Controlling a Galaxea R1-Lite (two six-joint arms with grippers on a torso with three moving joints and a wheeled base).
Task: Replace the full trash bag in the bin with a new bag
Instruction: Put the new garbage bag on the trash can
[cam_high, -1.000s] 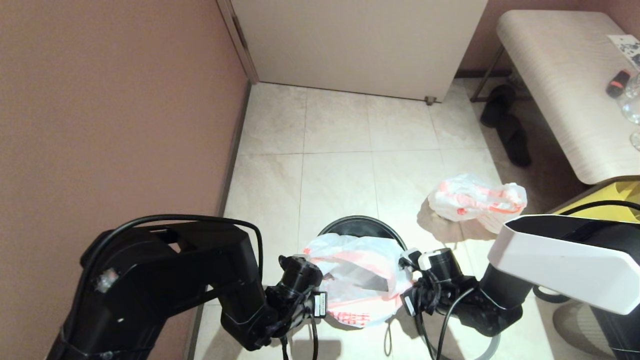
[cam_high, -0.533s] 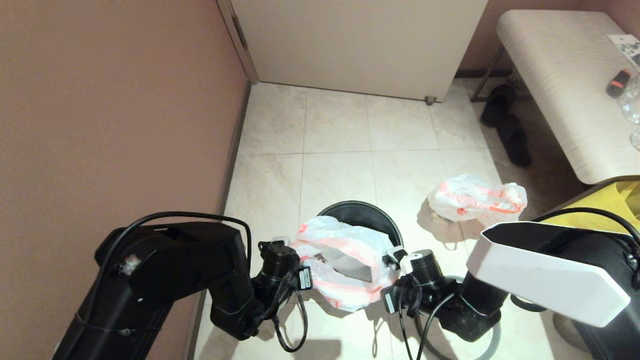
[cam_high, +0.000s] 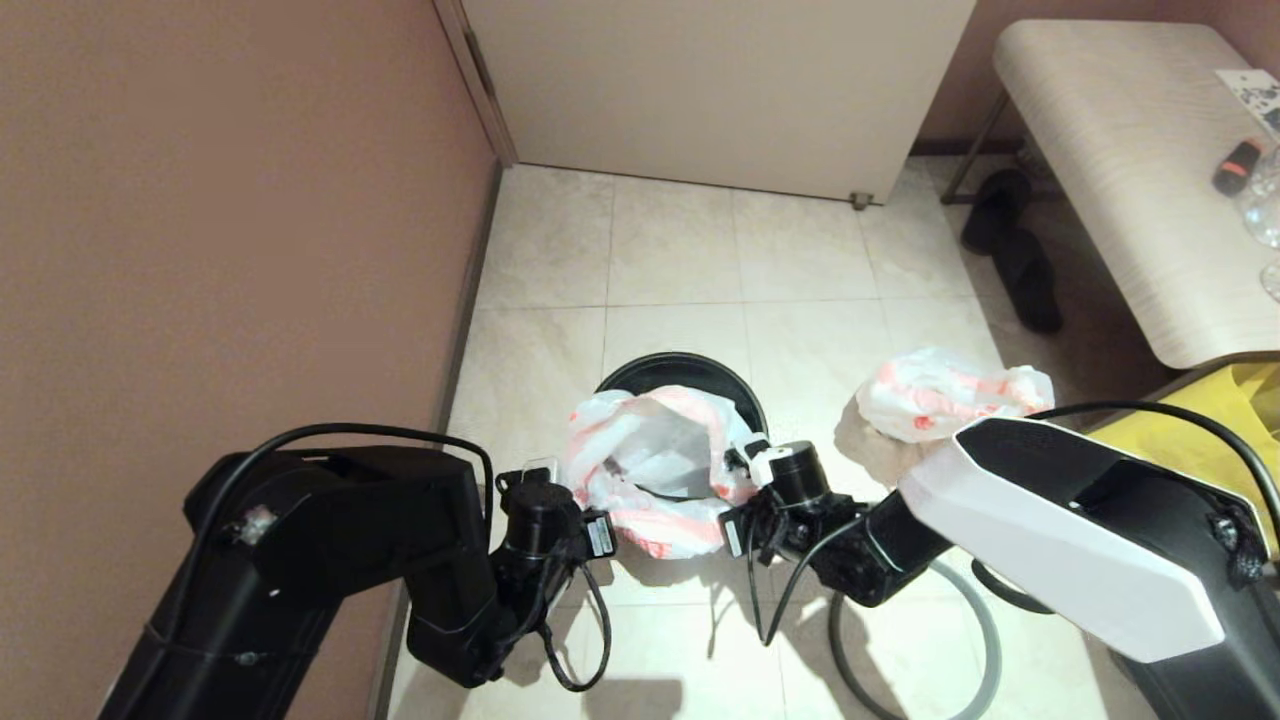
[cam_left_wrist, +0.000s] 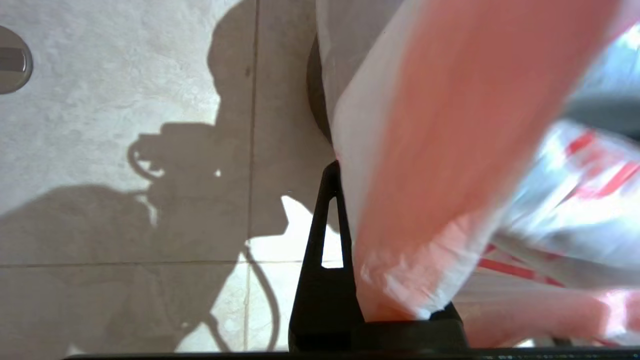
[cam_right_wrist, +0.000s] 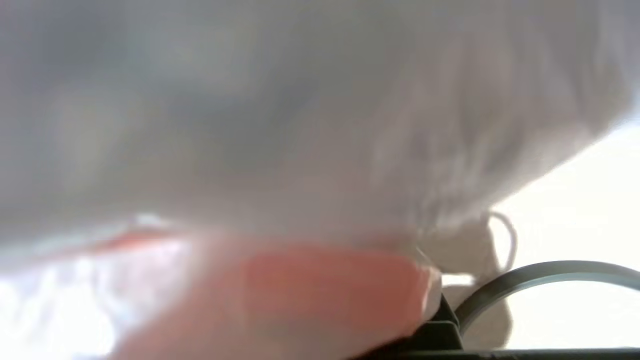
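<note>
Both arms have moved the bin forward and left along with the new bag (cam_high: 650, 465), while the left gripper (cam_high: 560, 478) and right gripper (cam_high: 745, 462) each pinch its mouth, the full trash bag (cam_high: 950, 393) lying right of the bin.

The bin (cam_high: 690, 372) is black; the new bag (cam_high: 650, 470) in it is translucent white with orange-pink bands. At three o'clock, the full trash bag (cam_high: 945, 392) is white with orange-red print. The floor (cam_high: 680, 260) is pale beige tile; the hoop (cam_high: 975, 640) is grey.
</note>
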